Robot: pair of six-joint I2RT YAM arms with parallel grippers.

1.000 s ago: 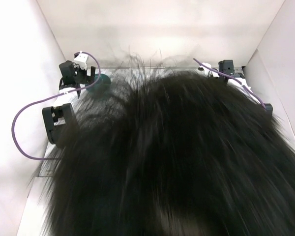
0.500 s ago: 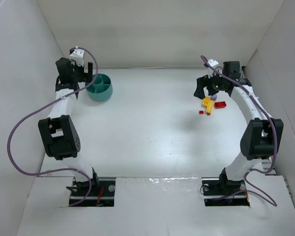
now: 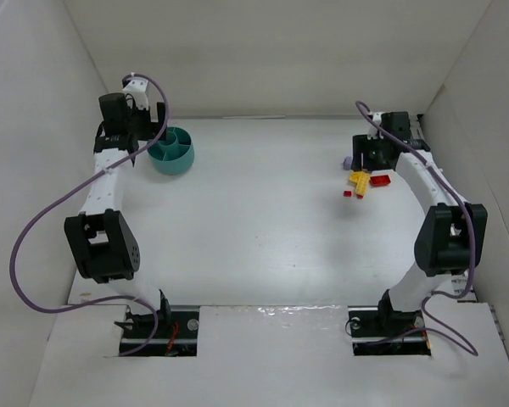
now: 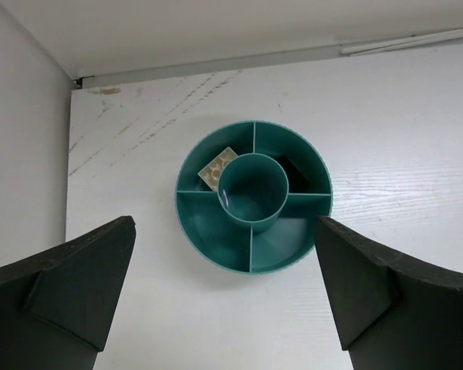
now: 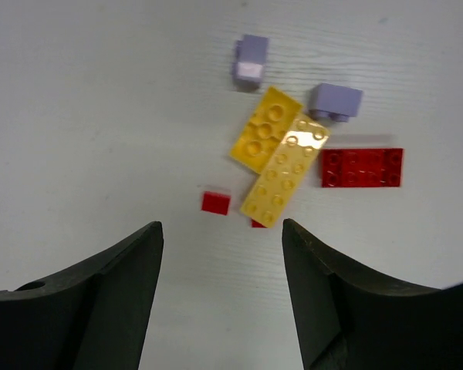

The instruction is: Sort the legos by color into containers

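Since half a second ago the right gripper (image 3: 369, 158) has shifted closer over the legos (image 3: 360, 181) at the right of the top view. On the white table (image 3: 263, 220), two yellow bricks (image 5: 282, 158) lie side by side, touching. A small red piece (image 5: 215, 203) sits just left of them, a flat red plate (image 5: 362, 167) just right, and two pale purple bricks (image 5: 336, 102) beyond. Farther back, at upper left, stands the round teal bowl (image 4: 212, 223), divided around a central cup, with one pale brick (image 4: 217, 167) in its upper-left compartment. The right fingers stand apart, gripping nothing; the left gripper (image 4: 224, 223) gapes wide and empty above the bowl.
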